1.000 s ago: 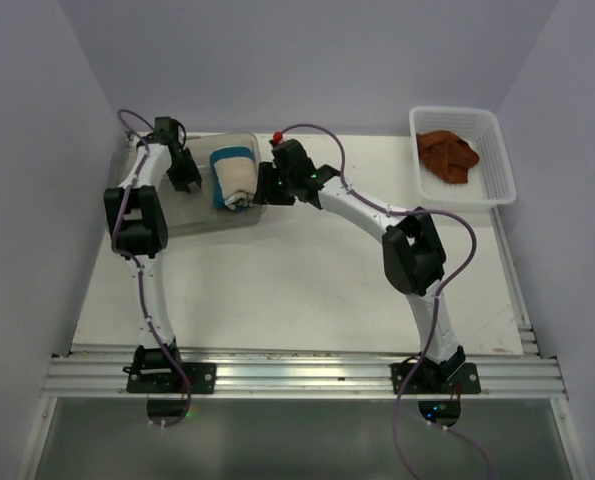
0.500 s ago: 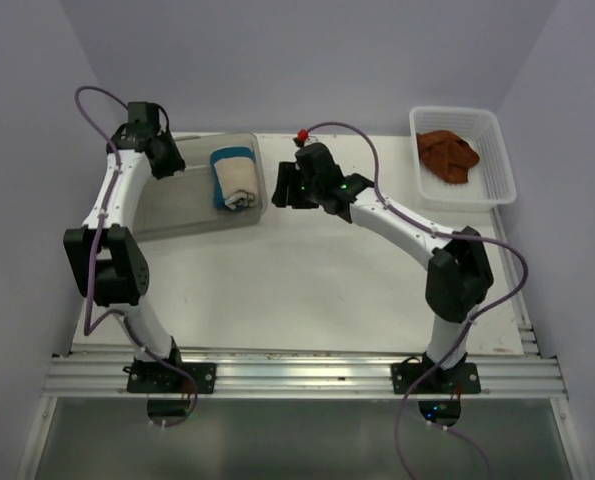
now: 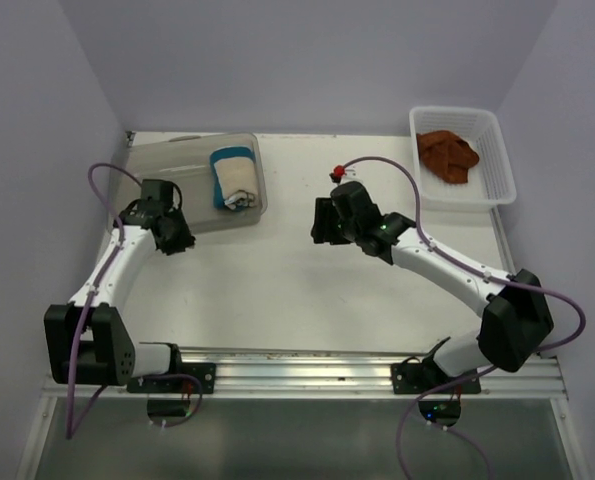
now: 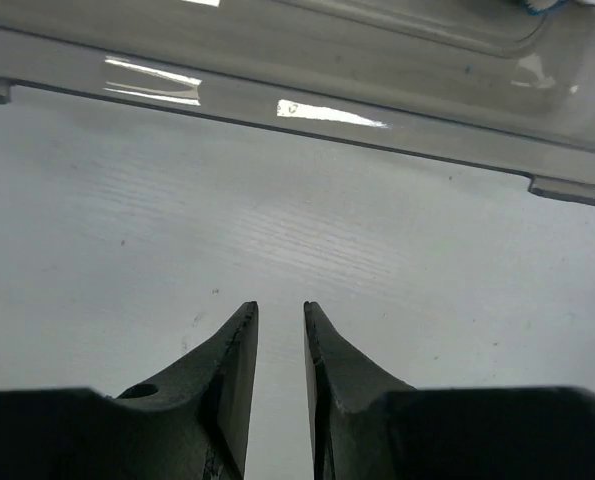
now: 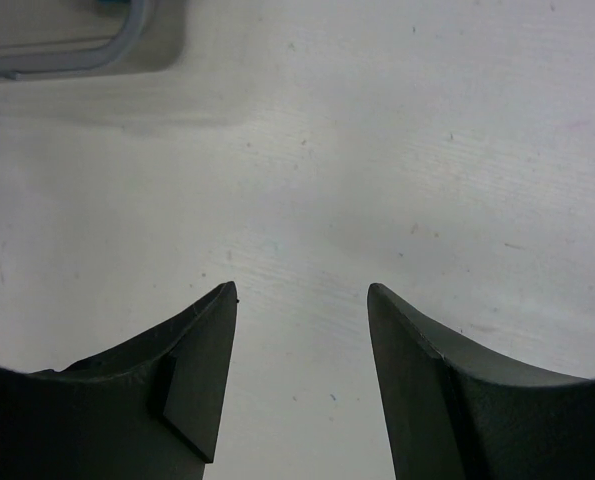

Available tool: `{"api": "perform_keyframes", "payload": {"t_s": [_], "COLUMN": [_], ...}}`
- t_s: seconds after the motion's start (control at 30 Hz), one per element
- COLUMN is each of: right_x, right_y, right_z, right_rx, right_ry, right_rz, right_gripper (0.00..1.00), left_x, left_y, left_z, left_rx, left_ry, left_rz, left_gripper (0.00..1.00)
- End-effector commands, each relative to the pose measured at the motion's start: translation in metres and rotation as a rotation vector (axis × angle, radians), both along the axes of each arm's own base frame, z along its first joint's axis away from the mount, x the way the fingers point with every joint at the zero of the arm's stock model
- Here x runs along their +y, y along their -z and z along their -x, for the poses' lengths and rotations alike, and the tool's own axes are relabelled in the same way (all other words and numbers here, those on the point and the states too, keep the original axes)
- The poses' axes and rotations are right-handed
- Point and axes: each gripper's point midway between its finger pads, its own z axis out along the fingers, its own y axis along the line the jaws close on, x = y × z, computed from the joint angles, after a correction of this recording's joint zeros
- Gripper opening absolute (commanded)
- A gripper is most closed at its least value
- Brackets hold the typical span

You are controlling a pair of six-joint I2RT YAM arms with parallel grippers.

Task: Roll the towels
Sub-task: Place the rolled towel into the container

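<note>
Your cream towel with the blue edges (image 3: 234,180) lies rolled up inside the clear bin (image 3: 177,165), toward its right end, at the far left of the table (image 3: 277,300). Your rust-brown towel (image 3: 447,155) sits in a crumpled heap in the white basket (image 3: 502,175) at the far right corner. Neither towel is touched by any finger.

Your left gripper (image 3: 174,240) hangs by the bin's near edge, nearer to you and to the left of the cream towel, and apart from it. In the left wrist view its fingers (image 4: 232,370) stand with only a narrow slit between them and nothing in it. They point over bare tabletop toward the bin's near wall (image 4: 377,60).

Your right gripper (image 3: 322,222) sits over the middle of the table, between the two towels and well apart from both. It is right of the bin and left of the basket. In the right wrist view its fingers (image 5: 202,350) are spread wide and empty above the bare surface, and a corner of the bin (image 5: 67,50) shows at the top left.
</note>
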Motion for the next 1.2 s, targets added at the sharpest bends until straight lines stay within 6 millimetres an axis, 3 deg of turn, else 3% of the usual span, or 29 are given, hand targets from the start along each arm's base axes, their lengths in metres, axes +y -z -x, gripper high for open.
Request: {"api": "perform_keyframes", "payload": {"t_s": [0.0,0.2,0.6,0.67,1.03,1.13,1.17], "right_x": [-0.008,-0.024,-0.049,-0.052,-0.056,-0.068,-0.072], "right_y": [-0.011,-0.020,-0.032,-0.035,-0.033,-0.038,-0.040], "right_z": [0.007,0.019,0.020,0.019,0.014,0.005,0.002], "right_rx": [-0.030,-0.048,-0.092,-0.100,-0.094,-0.100,-0.101], "right_ry": [0.016,0.034,0.073,0.077,0.092,0.122,0.133], "right_rz": [-0.018,-0.013,0.076,0.083,0.114,0.131,0.132], "right_gripper": [0.59,0.59,0.65,0.66,0.67,0.69,0.70], "left_x": [-0.004,0.019,0.026,0.040,0.064,0.066,0.064], "left_y": [0.023,0.050,0.061,0.064,0.069,0.053,0.040], "left_z": [-0.015,-0.038,-0.106,-0.115,-0.131,-0.129,-0.128], "left_rx": [0.003,0.084,0.085,0.096,0.105,0.074,0.037], "left_ry": [-0.042,-0.098,-0.125,-0.153,-0.204,-0.212,-0.212], "left_rz": [0.025,-0.090,-0.086,-0.088,-0.085,-0.087,-0.080], "left_gripper": [0.28,0.26,0.26,0.25,0.25,0.24,0.24]}}
